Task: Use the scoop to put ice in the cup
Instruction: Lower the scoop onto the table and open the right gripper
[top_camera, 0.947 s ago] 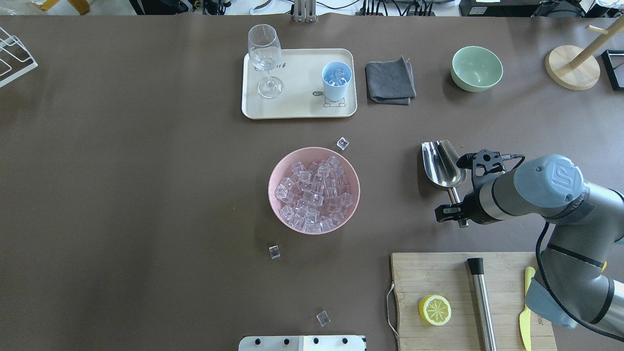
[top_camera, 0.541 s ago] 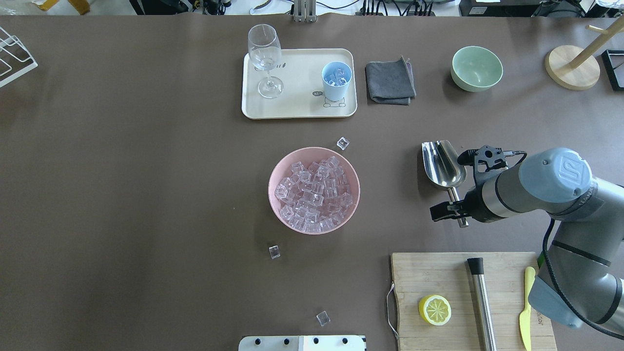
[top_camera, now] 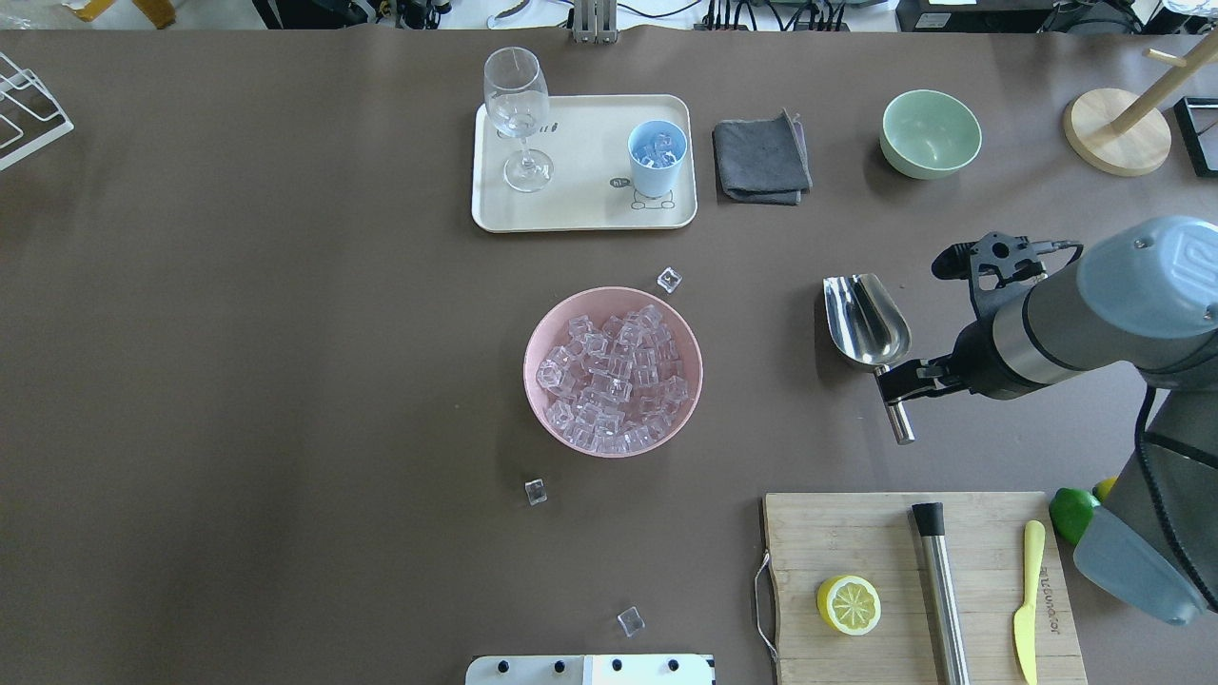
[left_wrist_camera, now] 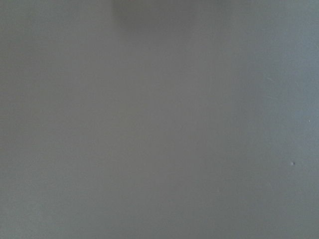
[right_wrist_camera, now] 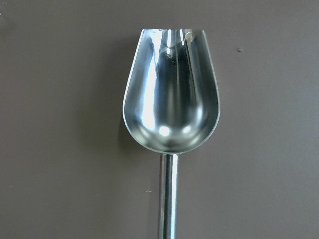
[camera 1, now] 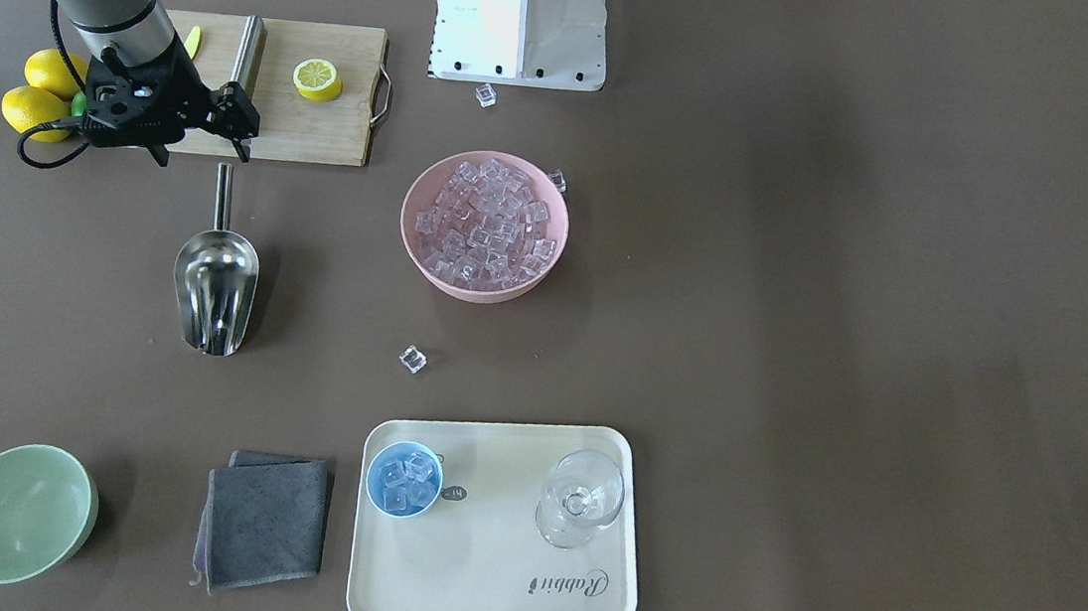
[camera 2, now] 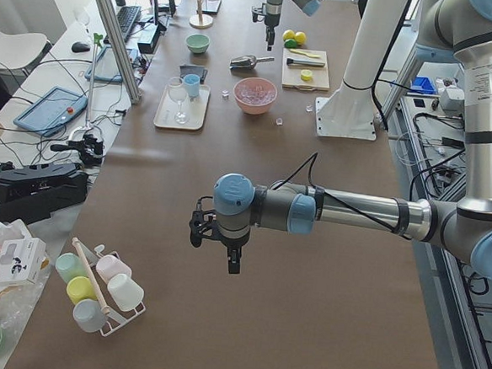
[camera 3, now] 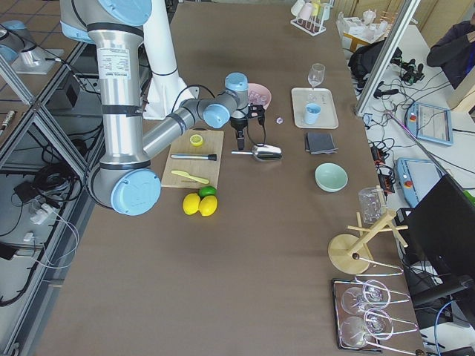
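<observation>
Brown table (top_camera: 285, 333): ice (top_camera: 609, 381) in pink bowl (top_camera: 612, 452), cup (top_camera: 655, 181)

Overhead and front views face each other across the table (top_camera: 285, 333); right wrist camera sits close above the scoop (right_wrist_camera: 171, 94).

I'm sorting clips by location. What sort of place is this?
Most likely a robotics lab staged as a drinks counter. Industrial arms stand at a table, with cables and a tablet beside it. The props include a bowl of ice and a cutting board.
</observation>
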Available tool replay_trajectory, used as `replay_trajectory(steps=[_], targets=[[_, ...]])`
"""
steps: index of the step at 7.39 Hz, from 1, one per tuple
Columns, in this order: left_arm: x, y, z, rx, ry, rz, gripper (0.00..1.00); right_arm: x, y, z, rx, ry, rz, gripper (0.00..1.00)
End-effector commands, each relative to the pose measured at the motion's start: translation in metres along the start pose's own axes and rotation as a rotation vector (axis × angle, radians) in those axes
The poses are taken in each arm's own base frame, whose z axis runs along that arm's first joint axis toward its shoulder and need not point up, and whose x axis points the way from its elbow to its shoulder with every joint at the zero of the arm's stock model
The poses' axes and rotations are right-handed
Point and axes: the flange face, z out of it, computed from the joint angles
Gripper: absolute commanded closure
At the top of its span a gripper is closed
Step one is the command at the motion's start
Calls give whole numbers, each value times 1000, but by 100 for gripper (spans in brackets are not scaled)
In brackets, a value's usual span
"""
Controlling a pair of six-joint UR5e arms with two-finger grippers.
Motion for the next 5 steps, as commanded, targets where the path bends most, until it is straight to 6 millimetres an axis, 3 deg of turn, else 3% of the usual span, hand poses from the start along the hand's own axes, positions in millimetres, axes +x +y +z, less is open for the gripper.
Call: replay_trajectory(steps=[1, 3, 5], targets=[[-3, 1, 1, -3, 0, -5, 1, 63, -20, -47, -40, -8, -11, 0], [-3, 2, 1, -3, 0, -7, 1, 144, -18, -62, -30, 48, 13, 0], [-2, 2, 1, -2, 0, -4, 1, 255, -11, -75, -27, 128, -49, 0]])
